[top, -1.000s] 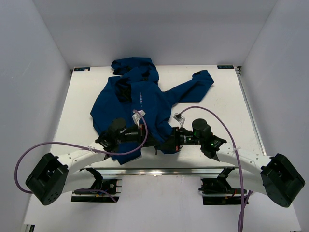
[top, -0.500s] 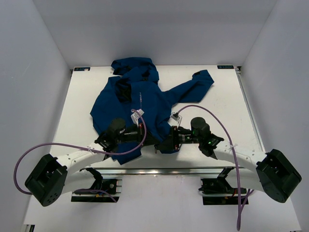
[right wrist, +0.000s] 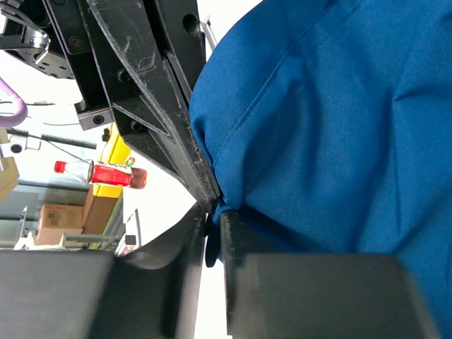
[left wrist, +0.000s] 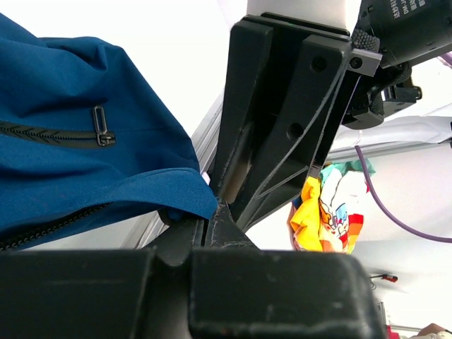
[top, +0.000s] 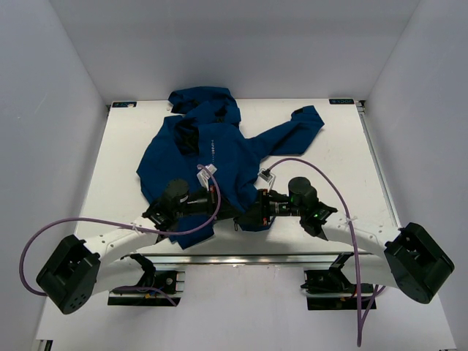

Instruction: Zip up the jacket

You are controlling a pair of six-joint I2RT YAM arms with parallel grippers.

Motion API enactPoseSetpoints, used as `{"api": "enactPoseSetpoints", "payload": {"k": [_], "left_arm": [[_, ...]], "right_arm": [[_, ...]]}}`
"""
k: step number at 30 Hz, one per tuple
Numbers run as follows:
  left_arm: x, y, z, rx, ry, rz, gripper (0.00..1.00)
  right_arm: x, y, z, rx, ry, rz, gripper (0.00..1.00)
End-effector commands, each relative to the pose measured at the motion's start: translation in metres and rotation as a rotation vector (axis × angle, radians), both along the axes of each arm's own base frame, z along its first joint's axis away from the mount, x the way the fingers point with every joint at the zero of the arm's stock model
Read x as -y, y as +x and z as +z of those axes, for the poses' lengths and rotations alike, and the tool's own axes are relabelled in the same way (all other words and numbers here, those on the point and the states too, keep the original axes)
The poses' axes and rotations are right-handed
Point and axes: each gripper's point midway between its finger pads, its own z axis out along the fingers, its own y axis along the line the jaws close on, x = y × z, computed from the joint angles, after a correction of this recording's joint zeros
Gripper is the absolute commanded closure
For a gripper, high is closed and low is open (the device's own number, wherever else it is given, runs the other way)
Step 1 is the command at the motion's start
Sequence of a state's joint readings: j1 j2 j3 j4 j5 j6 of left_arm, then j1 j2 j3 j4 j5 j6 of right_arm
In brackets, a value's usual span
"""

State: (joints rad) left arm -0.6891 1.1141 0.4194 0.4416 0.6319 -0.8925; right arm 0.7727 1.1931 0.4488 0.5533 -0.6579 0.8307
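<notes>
While left end effector point(left wrist: 210, 206) and right end effector point(right wrist: 212, 214) each clamp the jacket point(top: 228, 157) hem (jaws closed), draw edges together, taut.

the left gripper point(left wrist: 210, 210) pinches the blue jacket point(left wrist: 78, 85) at its hem, fingers pressed together; a closed pocket zipper point(left wrist: 63, 134) shows nearby.

A line of tiny white lettering point(top: 211, 146) runs down the chest of the large dark navy-blue hooded fabric jacket point(top: 227, 164), too small to read. On the white table point(top: 329, 161), a small dark left-corner sticker point(top: 123, 104) and a right-corner sticker point(top: 341, 101) carry illegible print. White characters on a black motor housing point(left wrist: 413, 18) are cut off.
</notes>
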Motion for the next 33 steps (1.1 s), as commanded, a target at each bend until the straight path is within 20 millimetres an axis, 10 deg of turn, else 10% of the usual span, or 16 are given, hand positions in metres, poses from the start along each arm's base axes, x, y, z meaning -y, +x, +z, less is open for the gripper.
{"api": "enactPoseSetpoints", "payload": {"k": [1, 4, 12, 17, 26, 33], "left_arm": [[0.001, -0.005, 0.013, 0.040, -0.037, -0.012, 1.00], [-0.001, -0.005, 0.014, 0.046, -0.035, -0.003, 1.00], [-0.003, -0.005, 0.008, 0.037, 0.023, -0.004, 0.95], [-0.015, -0.003, -0.004, -0.005, 0.153, 0.045, 0.02], [-0.094, -0.007, -0.070, -0.293, 0.611, 0.380, 0.02], [-0.071, 0.021, -0.076, -0.309, 0.555, 0.425, 0.02]], "right_arm": [[-0.009, 0.007, 0.033, 0.085, 0.105, -0.008, 0.85], [-0.007, 0.007, 0.033, 0.092, 0.105, -0.014, 1.00], [-0.002, 0.005, 0.033, 0.133, 0.099, -0.023, 1.00], [0.005, 0.014, 0.019, 0.129, 0.001, -0.085, 1.00], [0.058, 0.051, -0.027, 0.084, -0.230, -0.365, 1.00], [0.121, 0.089, -0.015, 0.154, -0.340, -0.665, 1.00]]}}
